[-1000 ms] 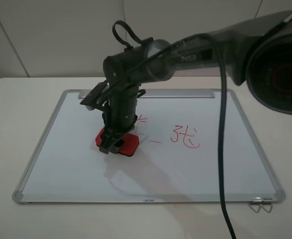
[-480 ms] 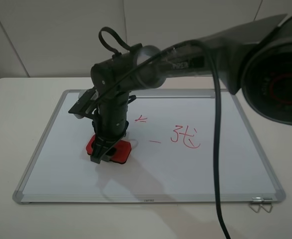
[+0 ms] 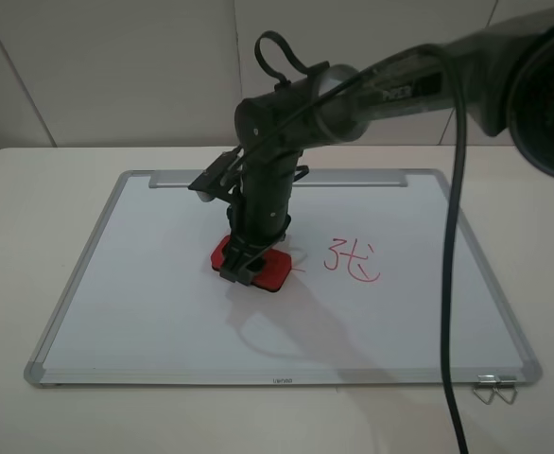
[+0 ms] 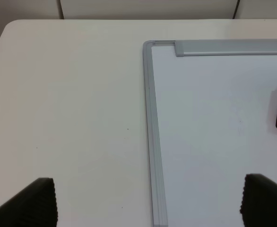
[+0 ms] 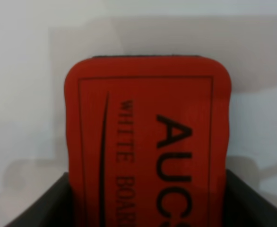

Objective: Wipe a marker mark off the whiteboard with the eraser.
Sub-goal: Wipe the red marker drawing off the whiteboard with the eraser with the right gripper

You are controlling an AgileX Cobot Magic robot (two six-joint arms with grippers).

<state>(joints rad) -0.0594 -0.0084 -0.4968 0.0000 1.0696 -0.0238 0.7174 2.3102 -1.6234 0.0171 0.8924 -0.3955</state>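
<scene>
White table [image 4: 72, 94] on the far left, and the left gripper [image 4: 152, 203] is held back from the board. Its jaws are spread wide and hold nothing, likely parked so the wiping arm has room. Next comes the whiteboard [image 3: 145, 303], lying flat with its tray bar [image 3: 353, 177] on the far edge. Near the board's middle, the right gripper [image 3: 244, 270] points straight down and is clamped on the eraser [image 3: 275, 271] by its two long sides. The red lettered face is up and the felt sits flat on the board, which probably gives even pressure for a wiping stroke. I can make out only a bit of the marker mark, since the arm and eraser cover most of that patch. Just right of the eraser is the small scribble [image 3: 353, 260], near enough that a long rightward stroke could smear it.
</scene>
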